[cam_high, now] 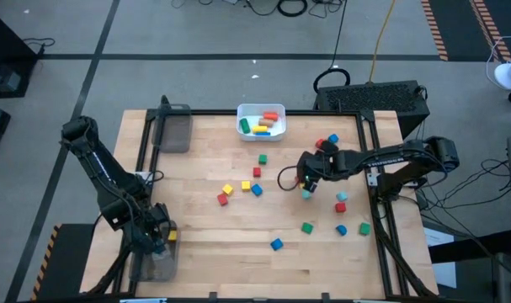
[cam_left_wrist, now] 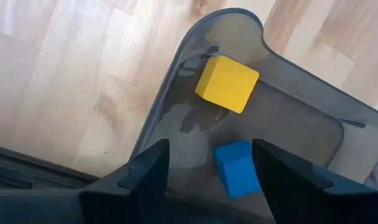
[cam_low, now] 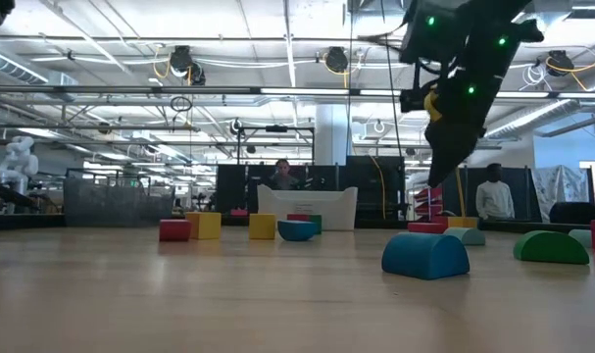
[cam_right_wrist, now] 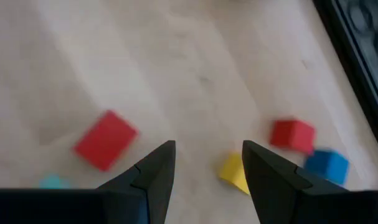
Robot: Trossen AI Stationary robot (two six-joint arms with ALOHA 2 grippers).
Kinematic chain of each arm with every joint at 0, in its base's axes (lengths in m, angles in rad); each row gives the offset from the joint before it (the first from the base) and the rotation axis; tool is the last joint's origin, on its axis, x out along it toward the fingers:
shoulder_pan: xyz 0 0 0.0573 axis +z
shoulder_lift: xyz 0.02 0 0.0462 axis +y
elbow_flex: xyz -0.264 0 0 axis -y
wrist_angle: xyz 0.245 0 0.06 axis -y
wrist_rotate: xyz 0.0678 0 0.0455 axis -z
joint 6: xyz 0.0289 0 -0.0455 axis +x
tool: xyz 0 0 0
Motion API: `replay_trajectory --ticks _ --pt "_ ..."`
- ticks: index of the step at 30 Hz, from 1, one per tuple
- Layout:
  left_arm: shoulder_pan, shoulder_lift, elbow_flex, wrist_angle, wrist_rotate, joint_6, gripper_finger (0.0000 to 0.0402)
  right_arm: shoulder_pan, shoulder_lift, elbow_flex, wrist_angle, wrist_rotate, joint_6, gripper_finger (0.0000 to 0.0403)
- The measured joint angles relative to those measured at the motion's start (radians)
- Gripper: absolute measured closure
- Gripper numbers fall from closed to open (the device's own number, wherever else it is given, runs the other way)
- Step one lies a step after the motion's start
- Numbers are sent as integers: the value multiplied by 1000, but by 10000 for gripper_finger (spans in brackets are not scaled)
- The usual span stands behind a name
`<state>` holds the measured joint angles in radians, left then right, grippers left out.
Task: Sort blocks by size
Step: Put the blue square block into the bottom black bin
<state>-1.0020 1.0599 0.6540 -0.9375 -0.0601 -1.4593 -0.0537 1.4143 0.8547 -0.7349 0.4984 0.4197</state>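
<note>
Small coloured blocks lie scattered on the wooden table, among them a red one (cam_right_wrist: 106, 140), a yellow one (cam_right_wrist: 234, 171) and a blue one (cam_high: 276, 244). My left gripper (cam_left_wrist: 210, 149) hangs open, pointing down, over a clear grey tray (cam_left_wrist: 176, 93) at the table's near left corner. In that tray rest a yellow cube (cam_left_wrist: 227, 83) and a blue cube (cam_left_wrist: 236, 168), both clear of the fingers. My right gripper (cam_right_wrist: 208, 148) is open above the table right of centre (cam_high: 306, 183), slanting down, with nothing between its fingers.
A white bin (cam_high: 262, 122) holding several blocks stands at the far edge's middle. A second grey tray (cam_high: 175, 130) sits at the far left. More blocks, such as a green one (cam_high: 307, 227) and a red one (cam_high: 340, 207), lie near the right edge.
</note>
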Motion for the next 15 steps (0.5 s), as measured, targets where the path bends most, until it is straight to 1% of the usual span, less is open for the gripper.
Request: replay_trajectory --ticks 3,6,10,15 --pt "21 -2 0 2 1 -2 171 -77 0 0 -71 4 60 232" --pt "44 -3 10 4 18 1 171 -168 0 0 -117 10 74 232" --pt "54 -4 42 7 57 6 171 -288 0 0 -121 16 7 232" --pt "53 -4 98 8 59 8 171 -444 0 0 -109 16 -117 232"
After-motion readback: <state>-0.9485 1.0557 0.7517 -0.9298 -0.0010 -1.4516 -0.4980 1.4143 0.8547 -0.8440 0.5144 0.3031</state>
